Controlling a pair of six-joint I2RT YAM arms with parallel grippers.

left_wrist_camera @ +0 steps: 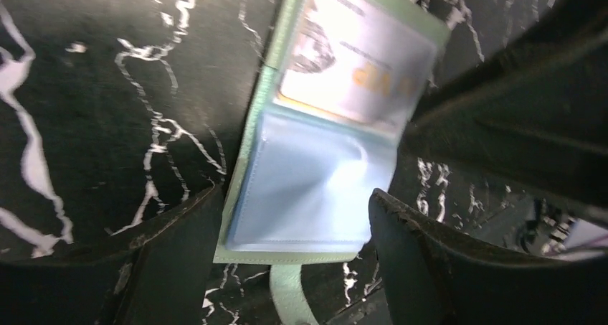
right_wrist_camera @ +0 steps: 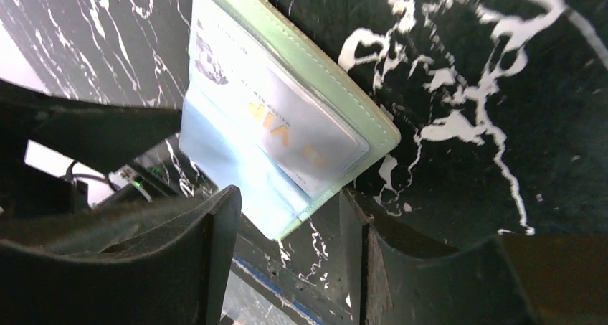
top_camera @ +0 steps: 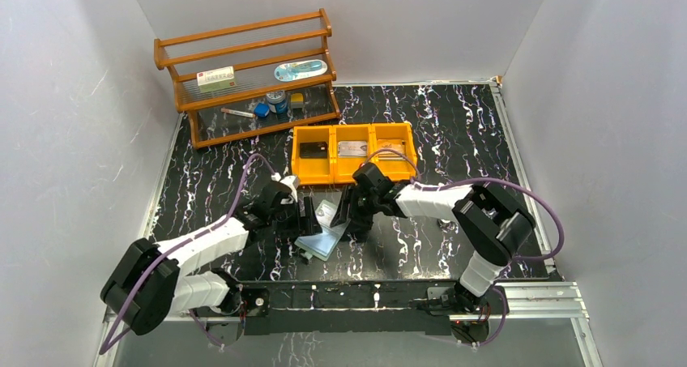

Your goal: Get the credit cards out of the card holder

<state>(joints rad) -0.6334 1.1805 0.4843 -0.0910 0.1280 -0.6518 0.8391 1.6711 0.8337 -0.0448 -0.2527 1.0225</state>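
Find left fingers [left_wrist_camera: 179,260] released, straddling the empty pocket of the card holder [top_camera: 322,236], which lies open on the counter [top_camera: 454,132] between both arms. Expect light, floppy, slick plastic: pin there. Find right fingers [right_wrist_camera: 401,267] likewise released, flanking the corner that keeps a stiff credit card [right_wrist_camera: 276,120]; slide out by its edge.

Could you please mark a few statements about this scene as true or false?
1. The card holder is open, between the left gripper and the right gripper. True.
2. One pocket holds a card with orange lettering. True.
3. The orange bin has four compartments. False: three.
4. The right gripper is pinching a card clear of the holder. False: its fingers are apart, over the holder's corner.
5. The wooden rack stands at the near right. False: far left.
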